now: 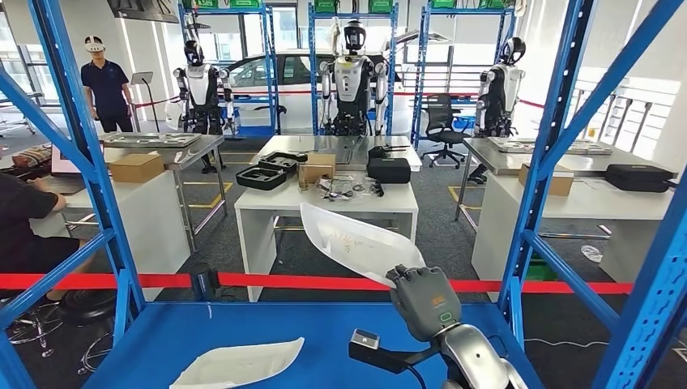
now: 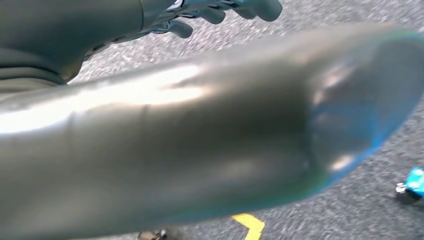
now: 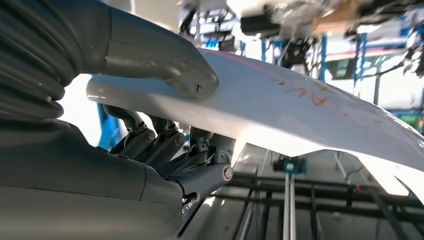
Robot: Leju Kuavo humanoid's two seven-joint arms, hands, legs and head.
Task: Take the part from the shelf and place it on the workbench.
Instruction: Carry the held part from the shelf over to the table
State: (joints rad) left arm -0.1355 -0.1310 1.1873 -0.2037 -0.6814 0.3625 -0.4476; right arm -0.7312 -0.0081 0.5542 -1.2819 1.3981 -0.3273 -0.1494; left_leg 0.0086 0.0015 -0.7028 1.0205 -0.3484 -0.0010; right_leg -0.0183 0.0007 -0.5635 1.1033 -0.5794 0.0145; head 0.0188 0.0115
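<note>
Two white curved parts show in the head view: one part [image 1: 356, 243] is held up at the middle of the frame by the right hand [image 1: 423, 298], above the blue shelf [image 1: 324, 332], and a second part [image 1: 239, 362] lies flat on that shelf at the lower left. The right wrist view shows what the head view hides: the thick grey thumb [image 3: 165, 62] presses on the part's [image 3: 300, 115] top face while the dark fingers [image 3: 165, 145] curl beneath it, so the hand is clamped on the part's edge. That view also shows faint orange handwriting on the part, something like "AV", too blurred to read surely. The left wrist view shows the left hand [image 2: 210, 12] at the upper edge of the frame over grey floor, fingers loosely bent with nothing in them; whether they are apart or closed cannot be told. A large blurred silver shape covers most of that frame. Beyond the red barrier tape [image 1: 243, 280], a white worktop [image 1: 324, 198] at the centre carries black cases and a cardboard box. A person [image 1: 104, 85] stands at the upper left.
</note>
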